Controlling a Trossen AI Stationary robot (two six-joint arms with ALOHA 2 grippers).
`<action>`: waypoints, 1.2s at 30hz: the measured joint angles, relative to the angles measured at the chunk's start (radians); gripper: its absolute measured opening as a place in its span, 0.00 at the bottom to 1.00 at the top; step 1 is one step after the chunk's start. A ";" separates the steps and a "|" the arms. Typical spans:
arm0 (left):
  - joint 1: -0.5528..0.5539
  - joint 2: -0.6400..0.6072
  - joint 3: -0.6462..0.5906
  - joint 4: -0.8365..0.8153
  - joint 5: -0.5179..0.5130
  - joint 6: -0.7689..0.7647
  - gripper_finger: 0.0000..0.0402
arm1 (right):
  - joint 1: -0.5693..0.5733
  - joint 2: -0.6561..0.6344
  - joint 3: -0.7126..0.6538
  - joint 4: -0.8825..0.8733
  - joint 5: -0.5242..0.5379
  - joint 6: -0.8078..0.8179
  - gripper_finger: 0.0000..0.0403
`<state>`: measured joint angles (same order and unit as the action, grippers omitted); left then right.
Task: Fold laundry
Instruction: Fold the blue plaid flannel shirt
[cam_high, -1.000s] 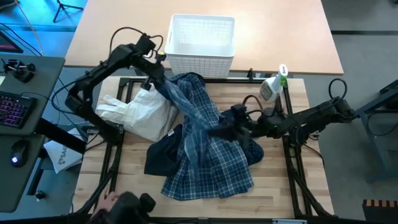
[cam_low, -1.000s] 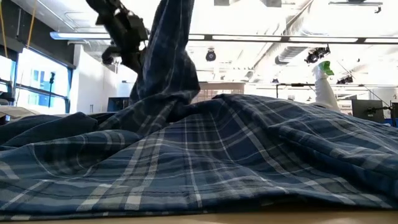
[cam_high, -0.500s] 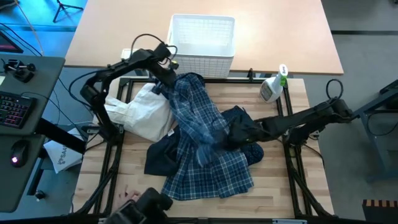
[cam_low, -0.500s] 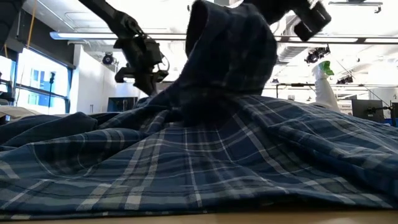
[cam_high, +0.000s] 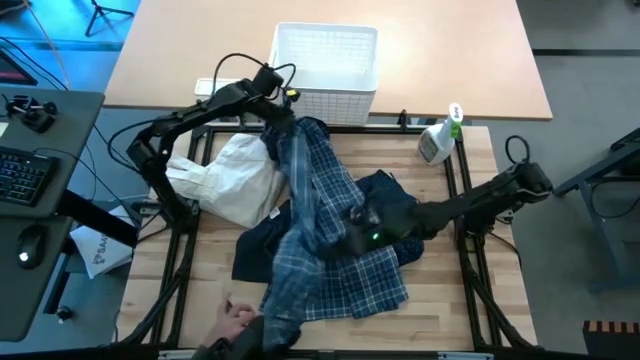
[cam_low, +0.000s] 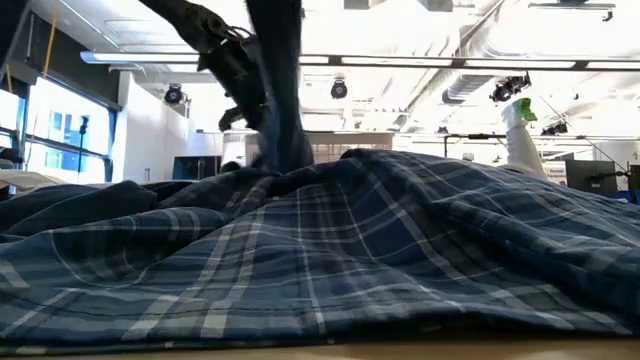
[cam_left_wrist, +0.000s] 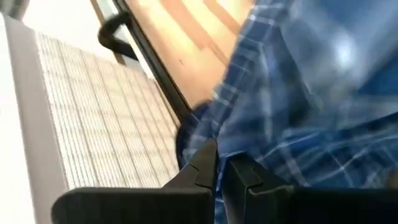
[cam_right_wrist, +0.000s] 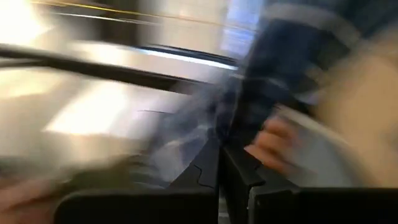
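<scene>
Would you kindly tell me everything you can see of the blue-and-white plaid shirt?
The blue-and-white plaid shirt is soft woven cloth, rumpled across the middle of the wooden table, over a navy garment. One end is pulled up toward the white basket by the left gripper, jaws shut on it. The right gripper is at its middle.

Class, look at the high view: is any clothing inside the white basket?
No: the white basket shows only bare lattice, and the plaid shirt lies on the table.

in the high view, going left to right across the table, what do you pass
cream cloth → left gripper → plaid shirt → right gripper → spray bottle
</scene>
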<state>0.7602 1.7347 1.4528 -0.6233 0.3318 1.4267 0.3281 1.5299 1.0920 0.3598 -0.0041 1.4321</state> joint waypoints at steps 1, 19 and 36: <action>-0.012 0.011 0.000 0.018 0.007 -0.001 0.00 | 0.000 0.001 -0.021 -0.110 -0.006 0.059 0.00; -0.139 0.193 -0.001 0.126 -0.057 -0.014 0.00 | 0.113 -0.134 0.002 -0.882 -0.262 0.493 0.00; -0.134 0.206 -0.001 0.105 -0.104 -0.346 0.01 | 0.066 -0.139 -0.106 -1.217 -0.277 0.235 0.26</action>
<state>0.6263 1.9411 1.4521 -0.5178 0.2282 1.0812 0.3945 1.3913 0.9857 -0.8576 -0.2809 1.6672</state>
